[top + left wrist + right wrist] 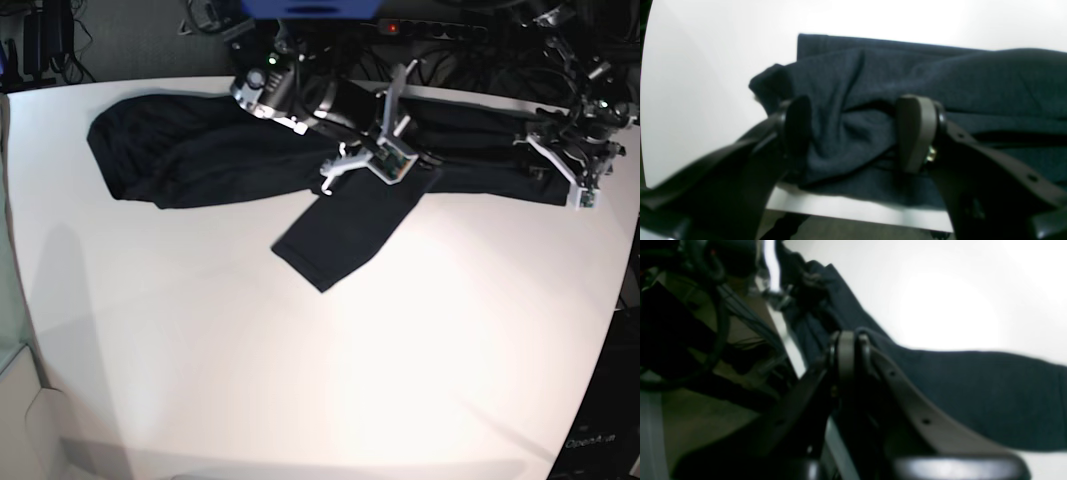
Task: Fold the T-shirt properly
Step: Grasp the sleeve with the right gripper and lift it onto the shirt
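**Operator:** From my left wrist view, the left gripper (853,133) stands spread wide, a bunched fold of the T-shirt (940,83) sitting between its fingers at the bench (706,83) edge, not pinched.

**Partner:** And the right one?

**Operator:** The right gripper (848,350) is clenched tight; the view is too blurred for me to tell whether cloth is caught in it.

**Partner:** Where does the shirt lie?

**Operator:** Strung along the far side of the bench (300,380), with one sleeve (345,235) angled towards the middle.

**Partner:** How will it handle?

**Operator:** I'd judge it thin, limp and light; it will sag and crease. I'd take it at a seam or cuff, pinching both layers.
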